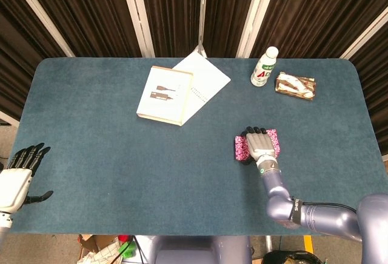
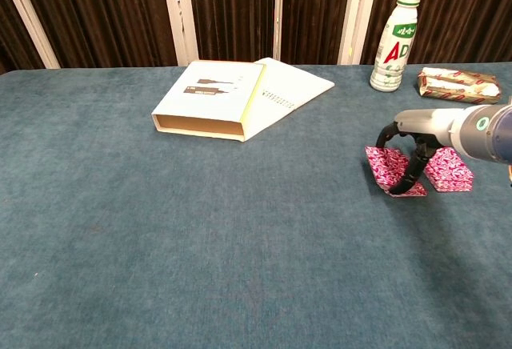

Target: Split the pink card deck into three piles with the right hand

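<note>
On the right half of the table (image 1: pixel 121 155), my right hand (image 1: pixel 260 146) arches over the pink cards (image 2: pixel 392 169), fingertips down on them; I can't tell whether it grips any. Chest view shows two piles already, touching or nearly. I judge the split half done: next, lift a portion and set it aside. Left hand (image 1: pixel 21 173) idles, fingers apart.

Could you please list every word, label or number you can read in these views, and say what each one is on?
"A", a large red letter cut off at the edge of the label: on the bottle.
Small green print above it on the bottle: too small to read.
Dark markings on the box lid: a picture and print too blurred to read.
Faint line on the white sheet: unreadable.
Snack packet: no legible text.
</note>
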`<action>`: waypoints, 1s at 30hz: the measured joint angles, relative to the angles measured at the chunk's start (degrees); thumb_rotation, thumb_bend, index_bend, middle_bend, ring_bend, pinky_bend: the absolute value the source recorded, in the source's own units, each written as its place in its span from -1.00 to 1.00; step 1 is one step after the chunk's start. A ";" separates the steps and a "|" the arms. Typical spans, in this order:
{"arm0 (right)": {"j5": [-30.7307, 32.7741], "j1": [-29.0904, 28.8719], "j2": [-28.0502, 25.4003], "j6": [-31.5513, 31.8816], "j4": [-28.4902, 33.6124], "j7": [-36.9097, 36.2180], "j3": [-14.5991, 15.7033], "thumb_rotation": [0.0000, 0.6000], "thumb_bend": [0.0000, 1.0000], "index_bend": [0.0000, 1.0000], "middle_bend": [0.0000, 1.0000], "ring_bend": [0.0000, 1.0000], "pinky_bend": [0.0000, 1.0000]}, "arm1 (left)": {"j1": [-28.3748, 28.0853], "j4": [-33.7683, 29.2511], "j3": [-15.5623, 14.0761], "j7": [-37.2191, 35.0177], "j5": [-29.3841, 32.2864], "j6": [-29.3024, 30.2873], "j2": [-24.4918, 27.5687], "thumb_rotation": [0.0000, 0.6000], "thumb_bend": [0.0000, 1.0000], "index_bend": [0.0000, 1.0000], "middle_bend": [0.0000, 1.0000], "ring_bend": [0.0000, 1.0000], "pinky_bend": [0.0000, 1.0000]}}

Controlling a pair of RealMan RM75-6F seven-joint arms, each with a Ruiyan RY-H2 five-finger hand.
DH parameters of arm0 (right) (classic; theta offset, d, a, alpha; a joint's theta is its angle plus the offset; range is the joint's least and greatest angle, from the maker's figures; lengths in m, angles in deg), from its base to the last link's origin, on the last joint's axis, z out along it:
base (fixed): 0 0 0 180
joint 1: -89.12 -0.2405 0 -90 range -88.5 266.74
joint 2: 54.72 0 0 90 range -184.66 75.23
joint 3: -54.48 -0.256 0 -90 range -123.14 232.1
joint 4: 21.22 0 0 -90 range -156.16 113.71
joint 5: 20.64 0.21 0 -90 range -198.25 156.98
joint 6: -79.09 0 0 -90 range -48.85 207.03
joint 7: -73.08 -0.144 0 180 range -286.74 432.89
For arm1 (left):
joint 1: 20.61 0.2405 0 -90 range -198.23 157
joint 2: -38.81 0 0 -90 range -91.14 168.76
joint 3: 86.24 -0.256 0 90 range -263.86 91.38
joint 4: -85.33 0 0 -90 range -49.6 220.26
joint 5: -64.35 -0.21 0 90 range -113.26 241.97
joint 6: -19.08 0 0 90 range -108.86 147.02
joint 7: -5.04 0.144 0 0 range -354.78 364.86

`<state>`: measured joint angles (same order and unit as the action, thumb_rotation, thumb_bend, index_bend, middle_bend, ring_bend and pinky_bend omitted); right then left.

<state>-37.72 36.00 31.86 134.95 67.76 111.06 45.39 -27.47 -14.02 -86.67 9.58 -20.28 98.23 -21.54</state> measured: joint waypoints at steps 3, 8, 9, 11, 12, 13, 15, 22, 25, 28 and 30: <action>-0.61 -0.36 -0.16 1.05 1.74 0.40 -0.30 1.00 -0.33 -0.02 -0.77 -1.00 -1.00 | -0.01 -0.04 -0.03 -0.09 -0.17 0.03 0.03 1.00 -0.93 -1.00 -1.00 -1.00 -1.00; -0.84 -1.19 0.85 2.60 3.84 1.64 -0.49 1.00 -0.33 -0.02 -0.77 -1.00 -1.00 | -0.05 -0.05 -0.08 -0.32 -0.35 0.00 0.08 1.00 -0.93 -1.00 -1.00 -1.00 -1.00; -0.87 -1.36 1.20 2.85 4.06 1.90 -0.48 1.00 -0.33 -0.02 -0.77 -1.00 -1.00 | -0.07 -0.06 -0.08 -0.37 -0.40 -0.02 0.09 1.00 -0.93 -1.00 -1.00 -1.00 -1.00; -0.97 -1.78 2.17 3.51 4.55 2.49 -0.46 1.00 -0.33 -0.02 -0.77 -1.00 -1.00 | -0.10 -0.06 -0.10 -0.50 -0.49 -0.04 0.12 1.00 -0.93 -1.00 -1.00 -1.00 -1.00; -1.01 -1.98 2.66 3.78 4.77 2.76 -0.47 1.00 -0.33 -0.02 -0.77 -1.00 -1.00 | -0.11 -0.05 -0.10 -0.58 -0.51 -0.06 0.13 1.00 -0.93 -1.00 -1.00 -1.00 -1.00; -1.06 -2.27 3.33 4.23 5.05 3.13 -0.49 1.00 -0.33 -0.02 -0.77 -1.00 -1.00 | -0.13 -0.03 -0.10 -0.67 -0.51 -0.10 0.15 1.00 -0.93 -1.00 -1.00 -1.00 -1.00; -1.14 -2.73 4.41 4.85 5.43 3.74 -0.52 1.00 -0.33 -0.02 -0.77 -1.00 -1.00 | -0.18 0.08 -0.07 -0.89 -0.41 -0.25 0.18 1.00 -0.93 -1.00 -1.00 -1.00 -1.00; -1.22 -4.21 8.70 7.94 6.19 6.23 -0.56 1.00 -0.33 -0.31 -0.79 -1.00 -1.00 | -0.25 0.17 0.03 -1.69 -0.19 -0.41 0.30 1.00 -0.93 -1.00 -1.00 -1.00 -1.00; -1.23 -4.41 9.61 8.97 6.39 6.96 -0.47 1.00 -0.33 -0.70 -0.89 -1.00 -1.00 | -0.21 0.23 0.00 -1.75 -0.30 -0.33 0.31 1.00 -0.93 -1.00 -1.00 -1.00 -1.00; -1.08 -4.32 9.66 9.69 6.95 7.38 -0.40 1.00 -0.33 -0.92 -0.97 -1.00 -1.00 | -0.19 0.25 0.02 -1.79 -0.29 -0.26 0.32 1.00 -0.93 -1.00 -1.00 -1.00 -1.00; -0.90 -4.19 9.41 9.98 7.44 7.57 -0.38 1.00 -0.33 -0.99 -0.99 -1.00 -1.00 | -0.19 0.25 0.01 -1.71 -0.32 -0.25 0.31 1.00 -0.93 -1.00 -1.00 -1.00 -1.00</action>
<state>-38.62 31.81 41.27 144.92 75.20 118.63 45.01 -27.66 -13.78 -86.67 7.87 -20.60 97.98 -21.23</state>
